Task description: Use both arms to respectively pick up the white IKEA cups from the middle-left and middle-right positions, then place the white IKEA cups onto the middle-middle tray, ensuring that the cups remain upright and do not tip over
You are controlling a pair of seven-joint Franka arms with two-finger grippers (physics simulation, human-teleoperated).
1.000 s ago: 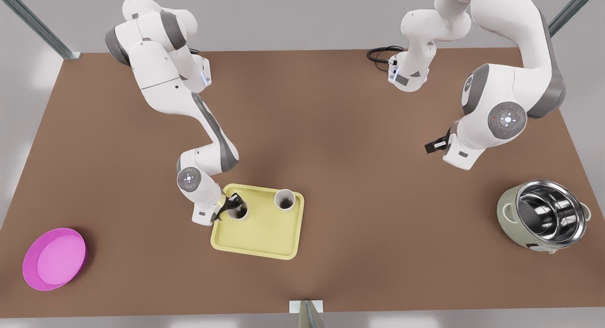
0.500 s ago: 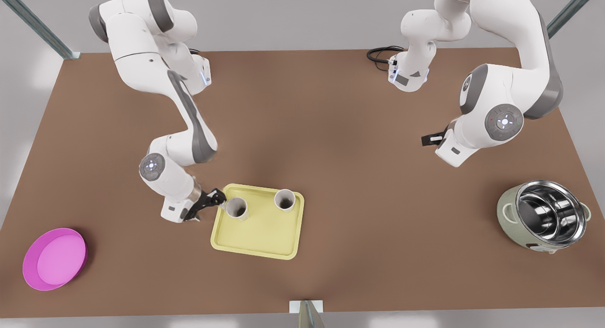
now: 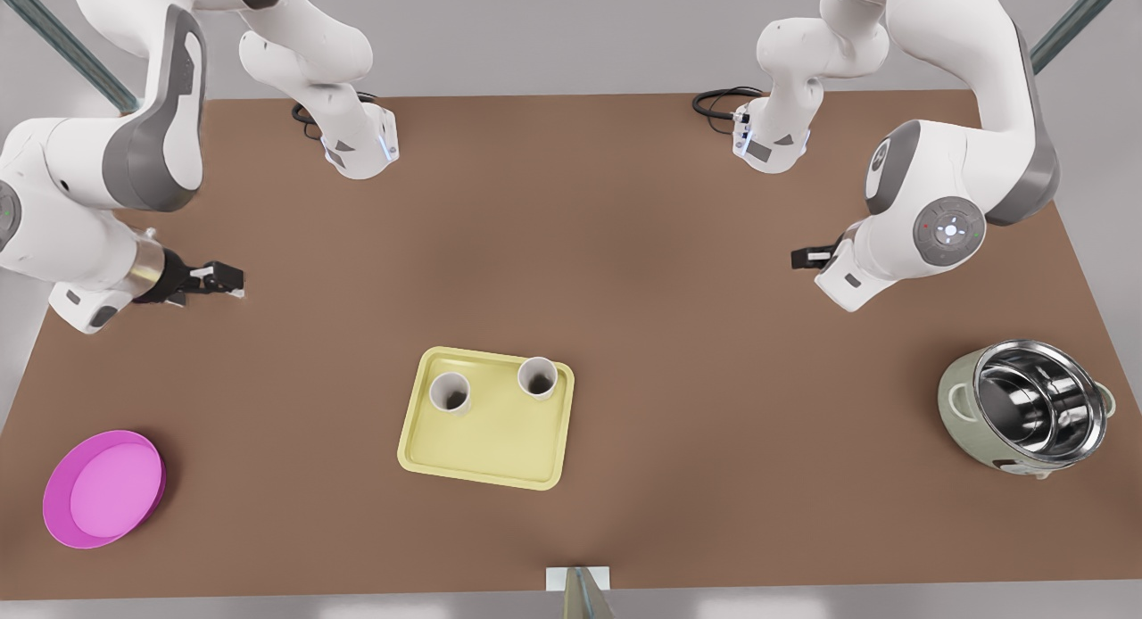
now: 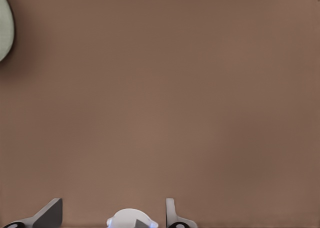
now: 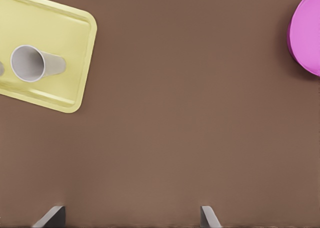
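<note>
- Both cups are on the tray (image 3: 500, 441), which lies mid-counter, a little toward the near edge. One cup (image 3: 449, 392) is by the tray's rim on the front view's left, the other cup (image 3: 537, 378) in its far corner on the front view's right.
- Both stand upright, mouths up, apart from each other and free of any grip. I'd call the placing done.
- My right end effector (image 3: 219, 280) hangs over the counter (image 3: 624, 244) near the edge on the front view's left, well away from the tray. Its fingers are spread wide with nothing between them.
- From its wrist camera I can see the nearer cup (image 5: 31, 63) sitting just inside the tray's rim.
- My left end effector (image 3: 800, 259) hovers on the opposite side, over bare counter toward the edge on the front view's right. Its fingers are also spread and empty.
- Parked out like this, neither arm can knock a cup over, which I judge is the point of the posture.
- Room to move looks good: open brown counter surrounds the tray on every side.
- The pink dish (image 3: 104, 487) sits by the near corner on the front view's left, and the rice cooker (image 3: 1026, 414) by the edge on the right. Both are well clear of the tray.
- The one thing I'd watch is the low rim. The cups stand close to it, so any nudge to the tray could tip them.
</note>
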